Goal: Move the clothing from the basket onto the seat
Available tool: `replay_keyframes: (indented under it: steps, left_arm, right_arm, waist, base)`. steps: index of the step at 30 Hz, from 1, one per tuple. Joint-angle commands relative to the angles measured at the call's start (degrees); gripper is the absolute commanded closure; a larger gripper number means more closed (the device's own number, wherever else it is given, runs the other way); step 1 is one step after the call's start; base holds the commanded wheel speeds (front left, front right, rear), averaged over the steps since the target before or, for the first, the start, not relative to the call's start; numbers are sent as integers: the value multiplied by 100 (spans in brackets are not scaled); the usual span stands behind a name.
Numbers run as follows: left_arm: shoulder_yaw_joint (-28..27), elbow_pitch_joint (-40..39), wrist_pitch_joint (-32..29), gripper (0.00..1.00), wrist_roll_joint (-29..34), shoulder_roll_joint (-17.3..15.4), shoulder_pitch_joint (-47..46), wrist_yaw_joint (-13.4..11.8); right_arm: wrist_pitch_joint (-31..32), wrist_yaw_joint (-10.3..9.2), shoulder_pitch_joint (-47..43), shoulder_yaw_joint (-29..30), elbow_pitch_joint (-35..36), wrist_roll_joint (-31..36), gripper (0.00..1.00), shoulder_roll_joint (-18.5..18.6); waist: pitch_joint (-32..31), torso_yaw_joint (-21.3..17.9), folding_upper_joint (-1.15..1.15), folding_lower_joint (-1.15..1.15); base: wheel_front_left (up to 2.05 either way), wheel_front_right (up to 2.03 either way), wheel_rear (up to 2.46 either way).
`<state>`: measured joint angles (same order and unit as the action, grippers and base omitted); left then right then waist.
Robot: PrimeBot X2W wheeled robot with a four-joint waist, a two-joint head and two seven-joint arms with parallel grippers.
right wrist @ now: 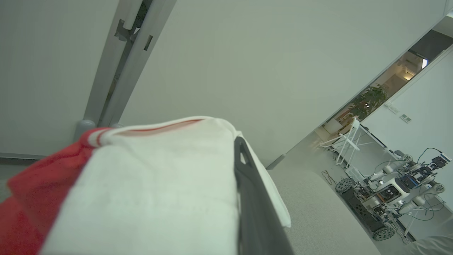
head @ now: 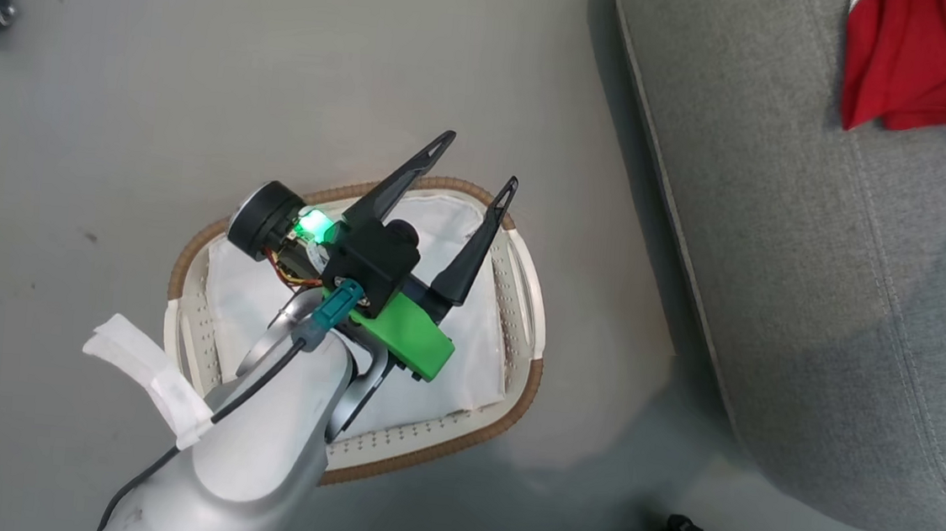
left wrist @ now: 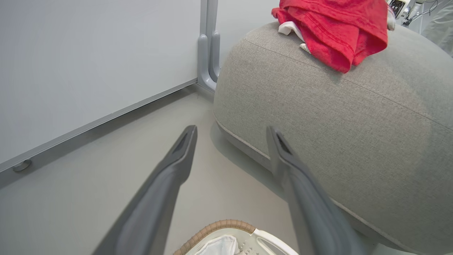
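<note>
Head view: left gripper (head: 481,159) wide open, empty, over basket (head: 186,264) with bare liner (head: 466,358); red clothing (head: 919,64) on seat (head: 816,309). Left wrist view: fingers (left wrist: 177,159) spread on nothing. Right wrist view: right gripper (right wrist: 239,147) closed on clothing's white panel — likely handles light and limp; best pinched at a bunched fold.

Open floor (head: 614,293) for passing between basket (head: 178,276) and seat (head: 818,284), bare room on it left of the heaped clothing (head: 919,64), wall (left wrist: 88,71) blocking beyond.

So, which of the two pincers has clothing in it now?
The right pincer: shut, with red-and-white clothing bunched against its finger. The left pincer stands open and empty above the basket.
</note>
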<state>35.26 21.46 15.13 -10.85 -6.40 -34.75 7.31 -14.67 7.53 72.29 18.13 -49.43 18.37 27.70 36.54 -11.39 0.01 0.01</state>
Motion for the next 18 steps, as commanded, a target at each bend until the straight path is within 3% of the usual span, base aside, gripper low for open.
replay_keyframes:
  steps: [1,13,14,15,16,17,18]
  left_arm:
    - [-34,-46,1,0,46,-42,-55,-6]
    - [-41,-95,1,0,122,46,-55,3]
    - [-39,-96,1,0,120,54,-55,4]
    - [-33,-98,1,0,115,65,-53,5]
    - [-35,-106,1,0,106,73,-48,7]
    - [-40,-109,1,0,99,74,-39,8]
    - [-53,-107,1,0,89,76,-22,9]
  right_arm:
    - [-48,-8,-187,95,-82,101,100,-109]
    - [-55,-8,-1238,286,174,280,100,-900]
    - [-54,-8,-1280,278,209,255,91,-913]
    - [-50,-8,-1366,256,259,219,73,-940]
    - [-50,-8,-1453,218,321,178,26,-958]
    - [-50,-8,-1513,192,381,142,0,-968]
    - [-51,-8,-1601,164,452,97,0,-971]
  waist:
    - [266,-27,-1,-1]
    - [334,-88,-1,-1]
    - [322,-87,-1,-1]
    - [296,-85,-1,-1]
    - [266,-85,-1,-1]
    - [235,-85,-1,-1]
    - [194,-85,-1,-1]
  base:
    - [0,0,0]
    - [0,0,0]
    - [0,0,0]
    - [0,0,0]
    - [0,0,0]
    - [0,0,0]
    - [0,0,0]
